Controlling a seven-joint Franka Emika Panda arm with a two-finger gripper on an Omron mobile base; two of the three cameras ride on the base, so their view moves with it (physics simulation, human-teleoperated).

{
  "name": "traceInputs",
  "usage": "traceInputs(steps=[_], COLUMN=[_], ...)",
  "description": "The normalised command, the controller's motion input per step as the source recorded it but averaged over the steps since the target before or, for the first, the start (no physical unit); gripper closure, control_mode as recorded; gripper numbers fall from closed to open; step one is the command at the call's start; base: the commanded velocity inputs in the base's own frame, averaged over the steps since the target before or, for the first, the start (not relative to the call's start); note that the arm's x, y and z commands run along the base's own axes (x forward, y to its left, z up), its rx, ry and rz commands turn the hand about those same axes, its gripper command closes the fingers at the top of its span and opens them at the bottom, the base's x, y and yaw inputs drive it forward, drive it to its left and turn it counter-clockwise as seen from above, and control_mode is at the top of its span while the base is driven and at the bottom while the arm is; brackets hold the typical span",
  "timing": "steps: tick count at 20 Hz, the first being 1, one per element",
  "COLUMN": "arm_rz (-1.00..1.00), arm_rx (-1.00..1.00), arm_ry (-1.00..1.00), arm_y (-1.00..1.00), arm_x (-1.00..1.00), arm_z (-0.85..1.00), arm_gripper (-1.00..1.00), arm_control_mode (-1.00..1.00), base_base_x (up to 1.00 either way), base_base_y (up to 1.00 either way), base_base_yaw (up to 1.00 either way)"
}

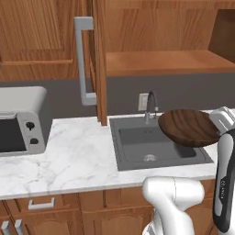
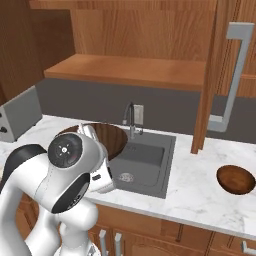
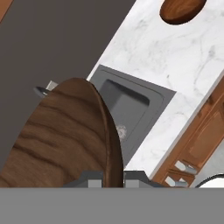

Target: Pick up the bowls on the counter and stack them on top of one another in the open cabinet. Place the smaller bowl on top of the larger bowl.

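A white robot arm holds the larger bowl [image 1: 189,127], wide and dark brown, in the air above the right side of the sink [image 1: 156,146] set into the white marble worktop [image 1: 69,160]. The hand [image 3: 113,178] is clenched on the bowl's rim, one finger on each side of the thin wooden wall, so the bowl hangs by its edge, its broad body sticking out away from the hand.

The smaller bowl [image 2: 236,179], reddish-brown, sits on the worktop well apart from the sink, about midway between the front and back edges on the far side of the open cabinet door [image 2: 207,75] with its grey bar handle [image 2: 231,80].

The open cabinet [image 1: 167,62] shelf is above and behind the sink.

Risks, as a judgement: an edge grip on a wide bowl may let it pivot or slip free and drop into the sink. Lifting toward the shelf, the bowl's far rim could strike the shelf's front edge or the faucet [image 1: 150,106].
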Motion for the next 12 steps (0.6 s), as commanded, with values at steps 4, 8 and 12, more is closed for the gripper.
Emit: traceInputs(steps=[4, 8, 12], arm_rz=[0.00, 0.00, 0.00], arm_rx=[0.00, 0.00, 0.00], arm_ry=[0.00, 0.00, 0.00], arm_y=[0.00, 0.00, 0.00], arm_x=[0.00, 0.00, 0.00], arm_z=[0.00, 0.00, 0.00], arm_gripper=[1.00, 1.00, 1.00], arm_control_mode=[1.00, 1.00, 1.00], base_base_x=[0.58, 0.50, 0.51], base_base_y=[-0.15, -0.11, -0.09], base_base_yaw=[0.02, 0.11, 0.12])
